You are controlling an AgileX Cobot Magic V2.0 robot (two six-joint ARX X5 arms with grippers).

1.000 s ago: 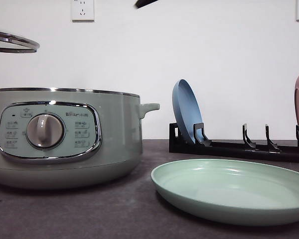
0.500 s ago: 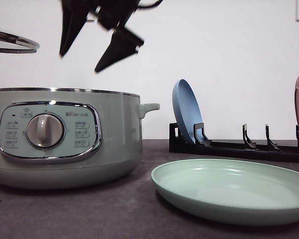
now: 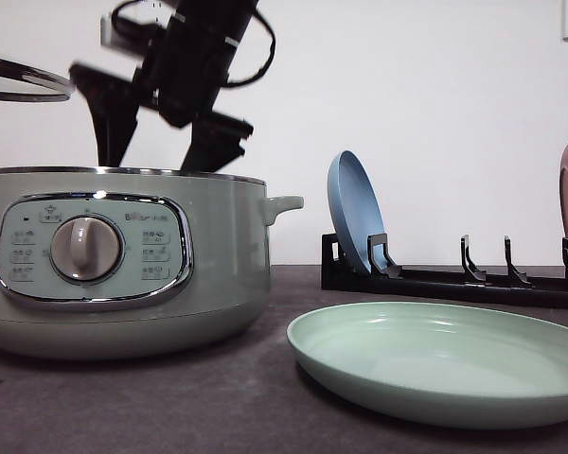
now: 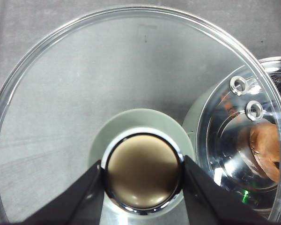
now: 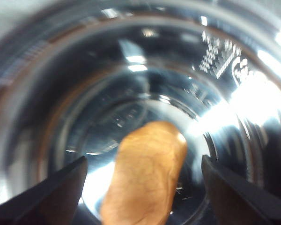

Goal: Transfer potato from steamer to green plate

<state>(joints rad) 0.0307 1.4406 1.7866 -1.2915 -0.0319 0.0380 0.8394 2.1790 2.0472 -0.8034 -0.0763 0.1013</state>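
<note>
Now lumpy orange-brown potato (image 5: 145, 173) lies on shiny floor inside pale sage-green steamer (image 3: 123, 255), long axis crosswise to jaw gap. Right gripper (image 3: 156, 142) spread wide, straddling it. Left gripper (image 4: 143, 187) clamps glass lid knob (image 4: 143, 171). Mint-green plate (image 3: 435, 355) right, bare.

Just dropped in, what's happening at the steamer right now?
The left gripper holds the glass lid by its knob, up and off to the side of the steamer. The right gripper is open and reaching down into the open pot, its fingers spread either side of the potato, which lies on the shiny bottom, not yet grasped. The green plate sits on the table beside the steamer with nothing on it.
</note>
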